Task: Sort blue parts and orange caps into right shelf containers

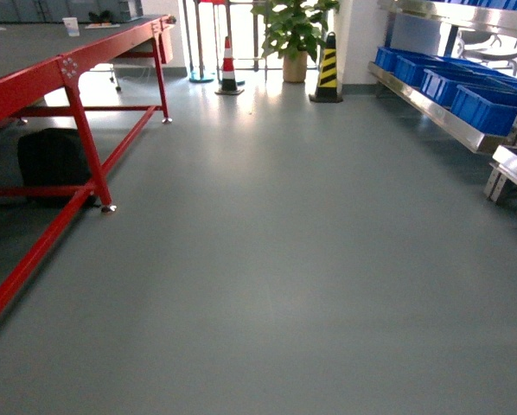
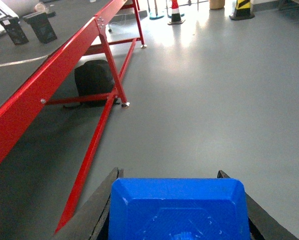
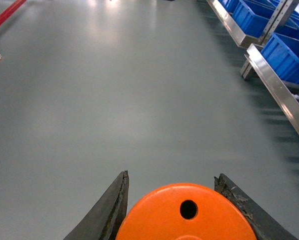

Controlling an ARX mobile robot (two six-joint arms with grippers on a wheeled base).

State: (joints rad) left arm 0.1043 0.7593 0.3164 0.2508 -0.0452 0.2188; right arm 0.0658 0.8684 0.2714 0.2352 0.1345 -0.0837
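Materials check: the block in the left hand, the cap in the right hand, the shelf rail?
Blue part: looks like moulded plastic, glossy, with raised relief. Orange cap: probably plastic, smooth satin face with a round hole. Right shelf rail: metal, likely stainless, bright and reflective.

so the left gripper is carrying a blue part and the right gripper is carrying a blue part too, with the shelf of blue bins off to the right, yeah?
Not quite. The right gripper holds an orange cap, not a blue part; the right wrist view shows its flat orange end with a hole between the fingers. The rest stands: the left gripper holds a blue part, and the shelf of blue bins is to the right.
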